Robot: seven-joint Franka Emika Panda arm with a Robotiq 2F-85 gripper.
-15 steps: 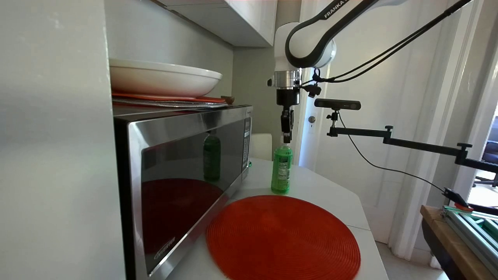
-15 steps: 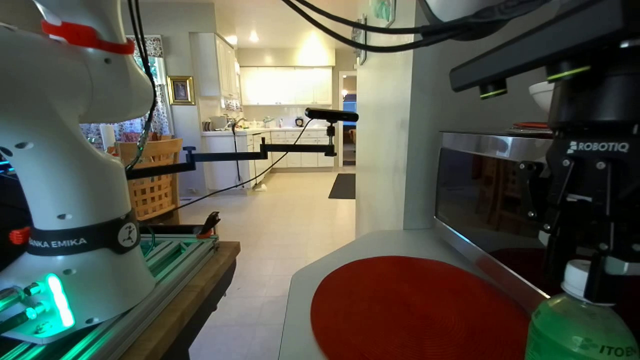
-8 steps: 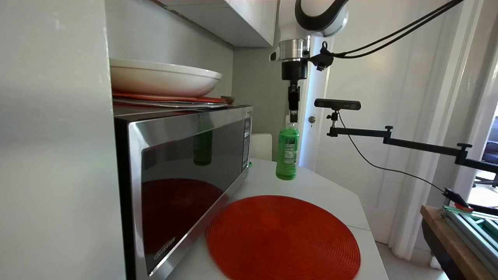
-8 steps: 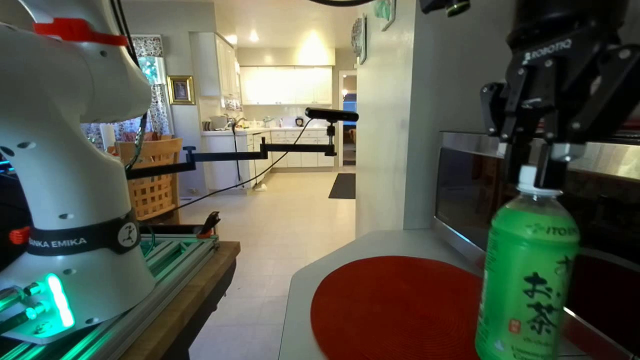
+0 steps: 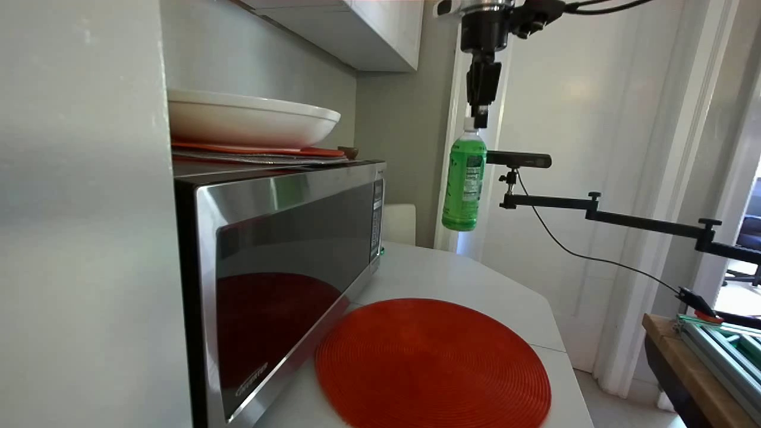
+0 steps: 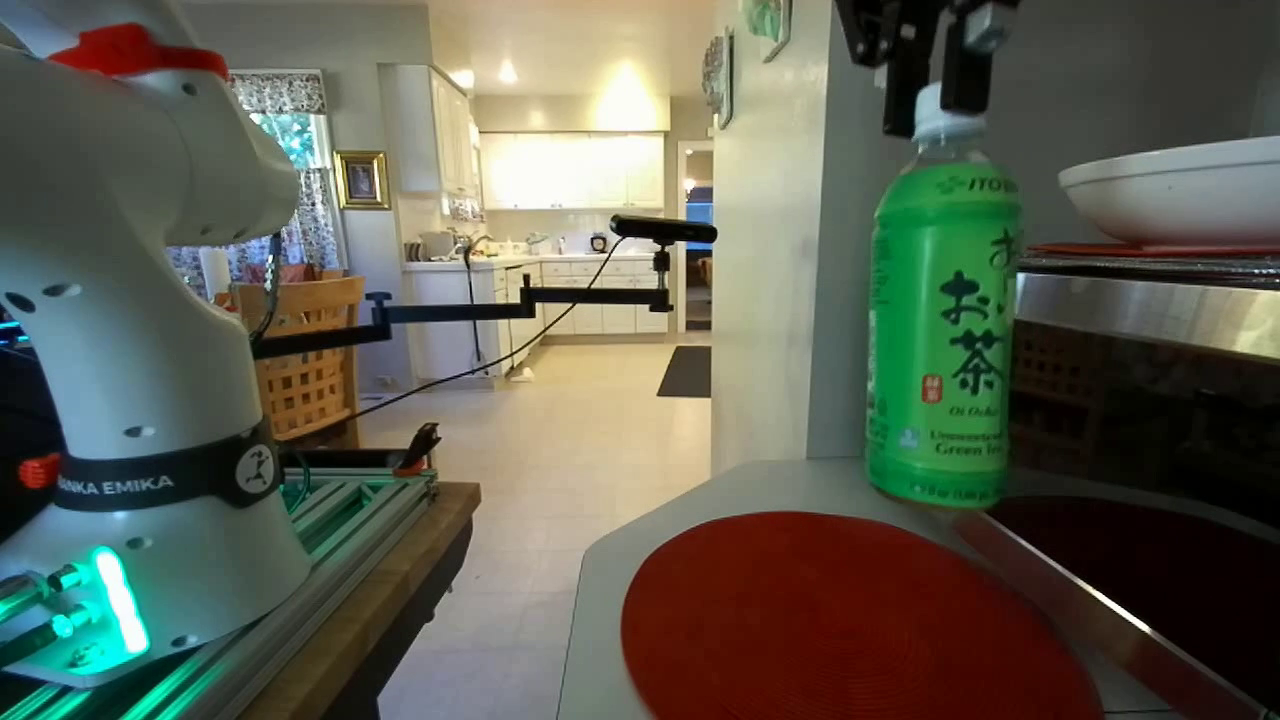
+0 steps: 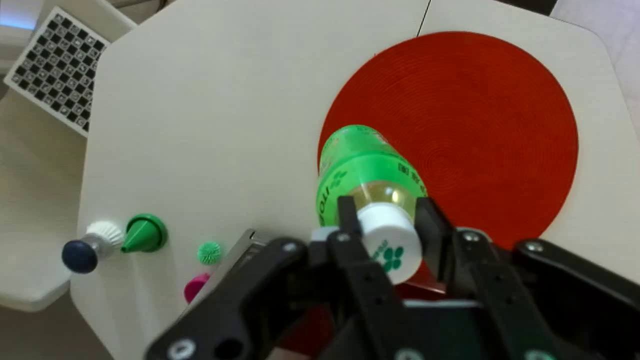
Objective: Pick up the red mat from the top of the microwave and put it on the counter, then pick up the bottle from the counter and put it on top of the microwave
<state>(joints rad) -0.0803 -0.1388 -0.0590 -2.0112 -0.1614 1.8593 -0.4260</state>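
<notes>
My gripper [image 5: 480, 116] is shut on the white cap of the green tea bottle [image 5: 465, 184]. The bottle hangs in the air, slightly tilted, above the white counter [image 5: 410, 273]. The fingers [image 7: 385, 210] stand on either side of the cap in the wrist view, with the bottle [image 7: 360, 155] below. In an exterior view the bottle [image 6: 940, 340] hangs in front of the microwave [image 6: 1150, 310]. Its base shows lower than the microwave's top edge in both exterior views. The round red mat [image 5: 434, 362] lies flat on the counter beside the microwave [image 5: 291, 238].
A white bowl [image 5: 250, 119] sits on stacked red and silver mats [image 5: 321, 153] on the microwave. A cabinet [image 5: 357, 35] hangs above. A camera on a black arm [image 5: 523, 159] stands beyond the bottle. A green cone [image 7: 145, 234] and small items stand by the microwave.
My gripper has lifted the bottle up off the counter. It rose steadily and shifted right in an exterior view, and the bottle now hangs well above the counter. The mat has not moved.
</notes>
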